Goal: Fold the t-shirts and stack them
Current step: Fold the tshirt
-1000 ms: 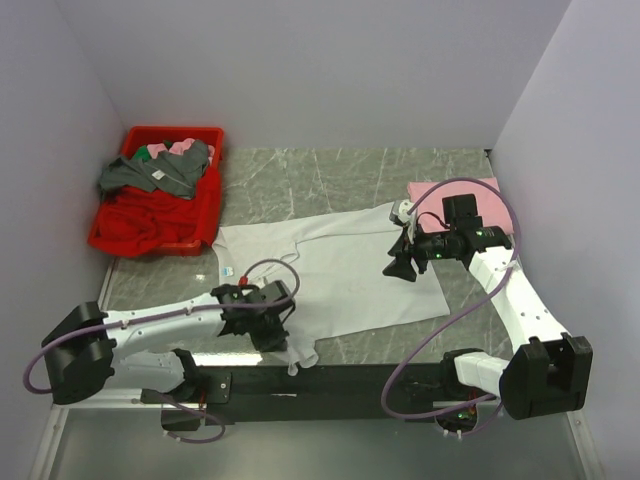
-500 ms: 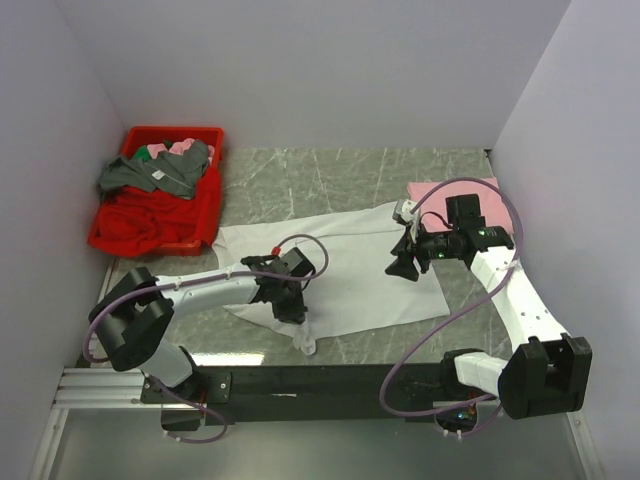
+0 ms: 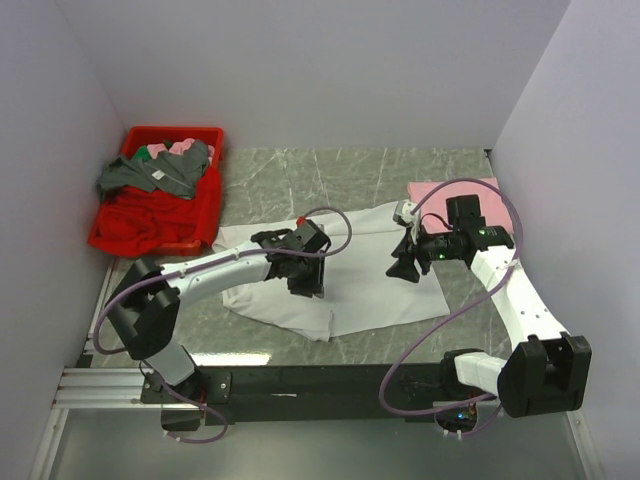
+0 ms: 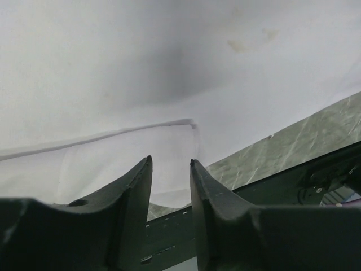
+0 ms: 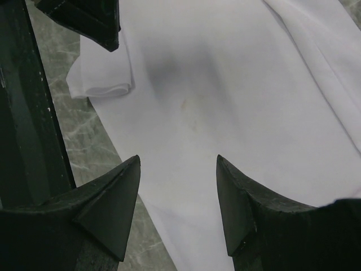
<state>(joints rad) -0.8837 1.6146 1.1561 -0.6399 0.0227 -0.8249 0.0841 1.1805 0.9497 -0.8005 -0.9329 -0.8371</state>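
The white t-shirt [image 3: 375, 290] lies spread on the table's middle, its near-left part folded over onto itself. My left gripper [image 3: 305, 278] is low over the shirt's left half. Its jaws stand narrowly apart in the left wrist view [image 4: 170, 161], with a thin flap of the shirt [image 4: 113, 152] at the tips. My right gripper [image 3: 400, 268] hangs open and empty high above the shirt's right part [image 5: 225, 84], fingers wide apart [image 5: 177, 164]. The pale pink t-shirt [image 3: 440, 190] lies folded at the back right, partly hidden by the right arm.
A red bin [image 3: 170, 131] at the back left holds grey and red clothes [image 3: 150, 176]. White walls close in the back and both sides. A black rail [image 3: 300, 380] runs along the table's near edge. The left gripper [image 5: 84, 17] shows at the right wrist view's top left.
My left gripper has moved from the shirt's near edge away and to the right, dragging the near-left part of the white shirt over the rest. The right arm has hardly moved.
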